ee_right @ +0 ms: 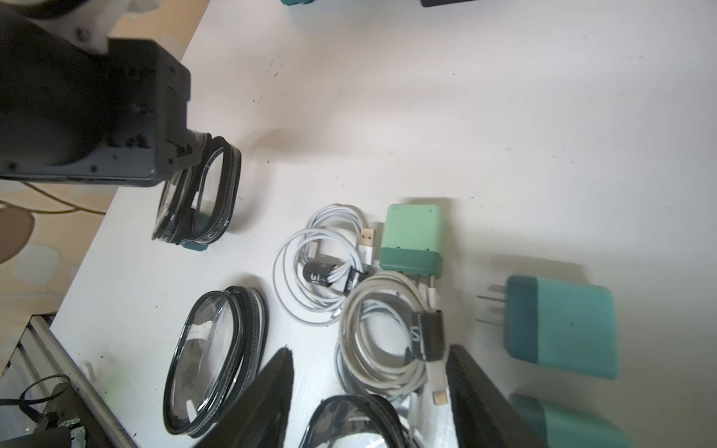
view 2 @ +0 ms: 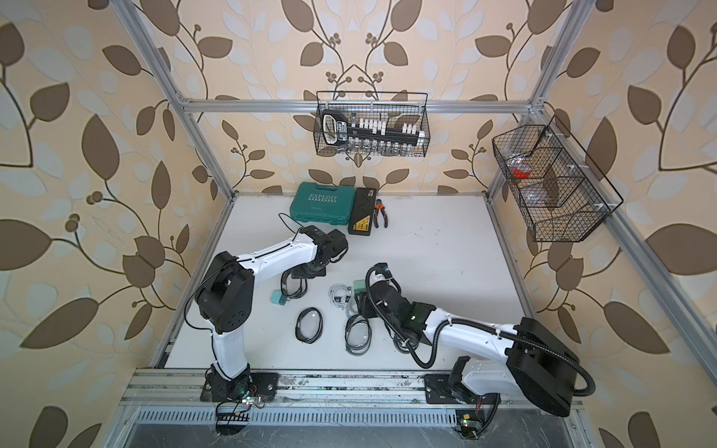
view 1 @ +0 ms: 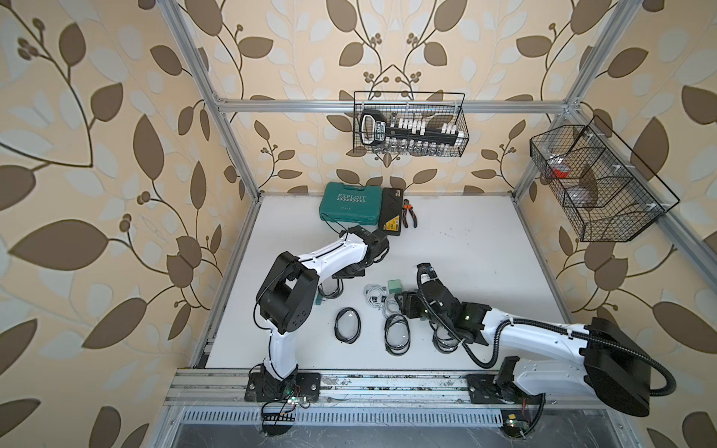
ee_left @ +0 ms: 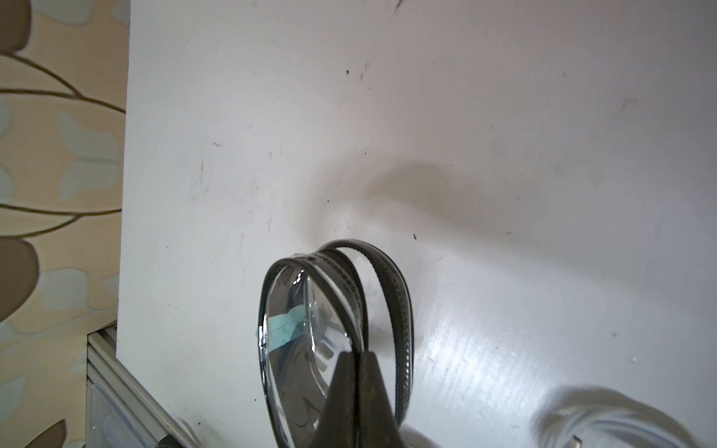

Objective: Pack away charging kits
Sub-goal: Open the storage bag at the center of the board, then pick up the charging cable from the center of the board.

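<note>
White tabletop (view 1: 465, 240) is carrying the kits near its front edge. I am pinching one clear pouch (ee_left: 287, 349) by its rim, left gripper (ee_left: 359, 355) clamped on it. The right gripper (ee_right: 370, 360) is hanging open over a coiled cable (ee_right: 351, 329), with a green plug (ee_right: 413, 236) just beside it.

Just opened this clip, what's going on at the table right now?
Two arms are packing charging kits. The left gripper has its jaws shut on the rim of a clear zip pouch, holding it up on edge with the zip gaping open. The right gripper hangs open over a coiled grey cable, one jaw on either side, not yet gripping it. A white cable, a teal plug adapter and another pouch lie loose nearby.
</note>
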Action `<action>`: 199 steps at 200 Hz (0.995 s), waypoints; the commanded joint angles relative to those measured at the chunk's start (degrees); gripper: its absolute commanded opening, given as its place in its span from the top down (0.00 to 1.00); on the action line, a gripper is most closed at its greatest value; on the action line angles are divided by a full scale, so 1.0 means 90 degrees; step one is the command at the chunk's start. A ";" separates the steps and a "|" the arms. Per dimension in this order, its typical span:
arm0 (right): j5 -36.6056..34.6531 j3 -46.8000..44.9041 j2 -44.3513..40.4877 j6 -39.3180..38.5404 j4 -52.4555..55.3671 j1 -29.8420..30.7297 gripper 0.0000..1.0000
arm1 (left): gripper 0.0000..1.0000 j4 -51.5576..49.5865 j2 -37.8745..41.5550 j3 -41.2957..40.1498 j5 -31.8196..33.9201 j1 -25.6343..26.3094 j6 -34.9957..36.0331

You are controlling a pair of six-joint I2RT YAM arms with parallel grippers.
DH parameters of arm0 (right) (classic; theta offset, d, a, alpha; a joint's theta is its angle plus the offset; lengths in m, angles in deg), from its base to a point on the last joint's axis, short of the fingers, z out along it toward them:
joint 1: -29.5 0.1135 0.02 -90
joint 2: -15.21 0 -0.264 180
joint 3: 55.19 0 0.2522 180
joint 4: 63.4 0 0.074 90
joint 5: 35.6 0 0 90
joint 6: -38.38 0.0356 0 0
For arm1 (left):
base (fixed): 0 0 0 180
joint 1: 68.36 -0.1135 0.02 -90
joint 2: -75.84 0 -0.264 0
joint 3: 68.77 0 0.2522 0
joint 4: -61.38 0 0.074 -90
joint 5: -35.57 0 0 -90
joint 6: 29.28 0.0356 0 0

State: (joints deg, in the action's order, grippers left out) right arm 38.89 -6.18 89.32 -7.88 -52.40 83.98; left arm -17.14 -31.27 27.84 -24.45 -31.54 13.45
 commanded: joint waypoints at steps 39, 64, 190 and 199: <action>-0.0250 0.1523 0.1649 -0.0178 0.0850 0.0349 0.47 | 1.00 0.0113 0.1002 -0.0627 -0.0103 0.0044 0.0086; -0.0317 0.2065 0.2421 -0.0127 0.1239 0.0361 0.52 | 1.00 0.0163 0.1308 -0.0851 -0.0091 0.0042 0.0073; -0.1003 0.2800 0.3591 -0.0129 0.1505 0.0363 0.56 | 1.00 0.0525 0.2563 -0.1676 -0.0234 0.0049 0.0055; -0.1025 0.2927 0.3682 -0.0195 0.1539 0.0358 0.56 | 1.00 0.0533 0.2583 -0.1686 -0.0234 0.0049 0.0053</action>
State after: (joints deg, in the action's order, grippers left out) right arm 31.81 17.05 120.68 -8.25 -39.13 86.89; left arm -12.35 -9.89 13.20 -26.75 -31.54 13.89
